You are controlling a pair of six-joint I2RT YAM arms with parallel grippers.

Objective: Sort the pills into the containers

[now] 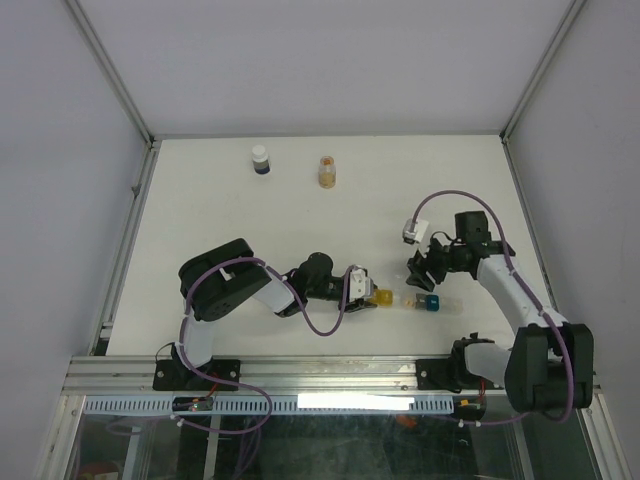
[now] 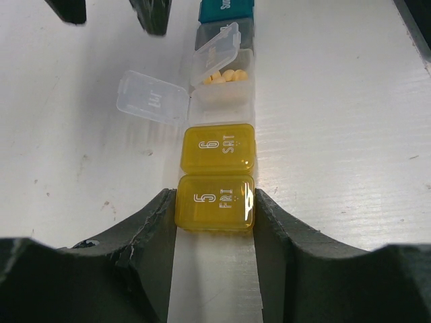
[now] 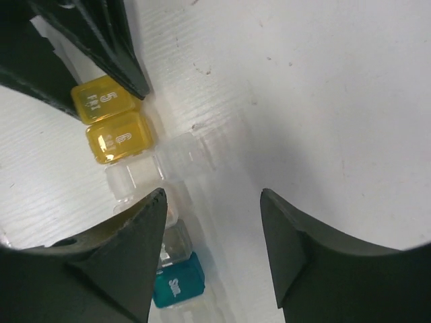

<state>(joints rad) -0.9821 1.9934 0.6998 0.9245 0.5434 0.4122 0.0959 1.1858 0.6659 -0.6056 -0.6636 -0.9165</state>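
Observation:
The containers (image 1: 405, 300) form a short strip lying on the white table between the two arms. My left gripper (image 2: 215, 202) is shut on the strip's yellow end compartment, one finger pressed against each side. Beyond a second yellow compartment (image 2: 218, 145), a clear compartment stands with its lid (image 2: 151, 96) flipped open. Several orange-tan pills (image 2: 227, 76) lie inside it. Further along sit another clear compartment and a teal one (image 3: 178, 289). My right gripper (image 3: 213, 195) hovers open beside the clear and teal compartments (image 1: 425, 272), with nothing between its fingers.
A white-capped dark blue bottle (image 1: 260, 160) and a small orange-tinted vial (image 1: 326, 171) stand upright near the table's far edge. Metal frame rails run along the left, right and near sides.

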